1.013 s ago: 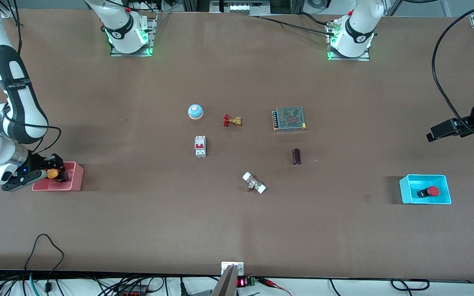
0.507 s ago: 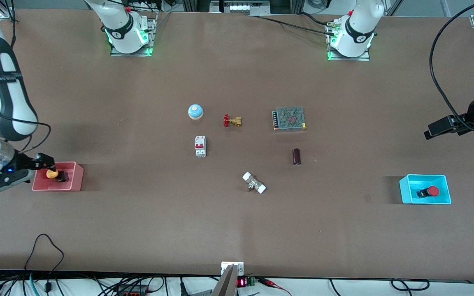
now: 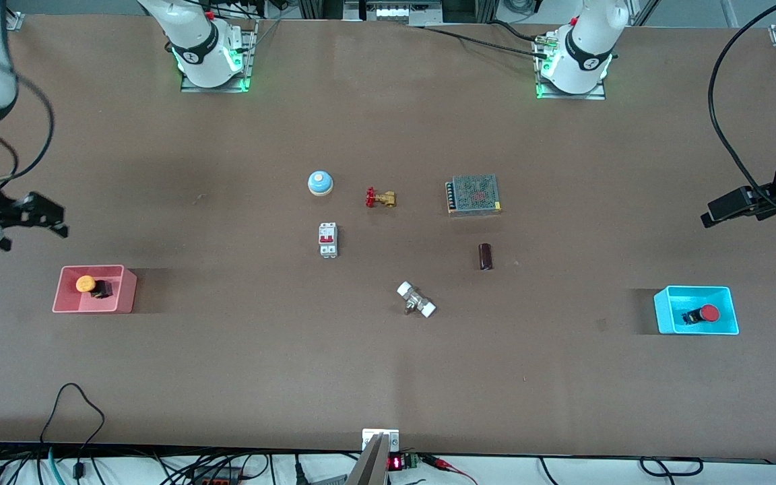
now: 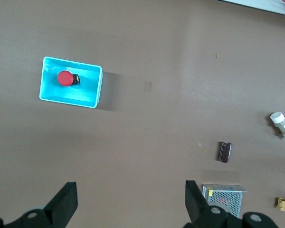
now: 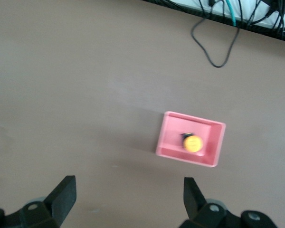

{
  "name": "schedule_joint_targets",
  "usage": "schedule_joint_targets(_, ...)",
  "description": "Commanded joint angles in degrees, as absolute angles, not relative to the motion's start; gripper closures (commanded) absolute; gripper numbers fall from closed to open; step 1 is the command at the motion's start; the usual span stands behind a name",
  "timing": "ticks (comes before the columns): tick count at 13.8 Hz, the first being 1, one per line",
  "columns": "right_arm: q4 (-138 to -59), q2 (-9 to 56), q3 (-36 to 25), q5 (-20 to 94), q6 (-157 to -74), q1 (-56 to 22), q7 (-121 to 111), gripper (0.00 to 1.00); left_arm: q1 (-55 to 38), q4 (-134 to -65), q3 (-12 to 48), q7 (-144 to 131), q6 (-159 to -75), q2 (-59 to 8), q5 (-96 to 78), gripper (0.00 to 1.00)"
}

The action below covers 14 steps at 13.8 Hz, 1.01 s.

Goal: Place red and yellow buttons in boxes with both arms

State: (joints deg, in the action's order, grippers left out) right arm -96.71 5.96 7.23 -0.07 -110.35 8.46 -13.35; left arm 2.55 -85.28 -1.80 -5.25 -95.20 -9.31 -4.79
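The orange-yellow button (image 3: pixel 85 283) lies in the pink-red box (image 3: pixel 118 301) at the right arm's end of the table. The red button (image 3: pixel 709 312) lies in the cyan box (image 3: pixel 663 314) at the left arm's end. My right gripper (image 3: pixel 51 217) is open and empty, up in the air beside the pink-red box. In the right wrist view the gripper (image 5: pixel 129 197) has the box (image 5: pixel 169 145) and the button (image 5: pixel 192 143) below it. My left gripper (image 3: pixel 713 215) is open and empty, high over bare table; its wrist view (image 4: pixel 131 199) shows the cyan box (image 4: pixel 69 97) and the red button (image 4: pixel 64 78).
In the middle of the table lie a blue-and-white dome (image 3: pixel 320 182), a red-handled brass valve (image 3: pixel 380 198), a mesh-topped power supply (image 3: pixel 473 194), a white circuit breaker (image 3: pixel 328 240), a dark cylinder (image 3: pixel 486 256) and a white-ended fitting (image 3: pixel 416 300). A black cable loop (image 3: pixel 71 404) lies at the near edge.
My right gripper let go of the orange-yellow button in the pink-red box, then rose and drew away from it. The left arm barely moved.
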Motion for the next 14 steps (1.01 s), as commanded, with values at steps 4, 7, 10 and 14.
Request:
schedule_joint_targets(4, -91.76, 4.04, 6.59, 0.26, -97.39, 6.06, -3.69, 0.0, 2.46, -85.87, -1.67, -0.53, -92.64, -8.09, -3.87, 0.0)
schedule_joint_targets(7, -91.67, 3.78, 1.17, -0.53, -94.57, 0.11, -3.51, 0.0, 2.37, -86.04, -1.67, -0.26, -92.64, -7.39, -2.72, 0.0)
schedule_joint_targets(10, -92.02, 2.82, -1.06, -0.62, -93.52, -2.29, -3.87, 0.0, 2.37, -86.75, -1.67, -0.26, -92.64, -7.12, -2.72, 0.0)
schedule_joint_targets(14, -92.02, 2.72, -1.23, -0.62, -93.16, -2.11, -3.78, 0.0, 2.37, -86.84, -1.67, -0.26, -92.72, -7.12, -2.72, 0.0)
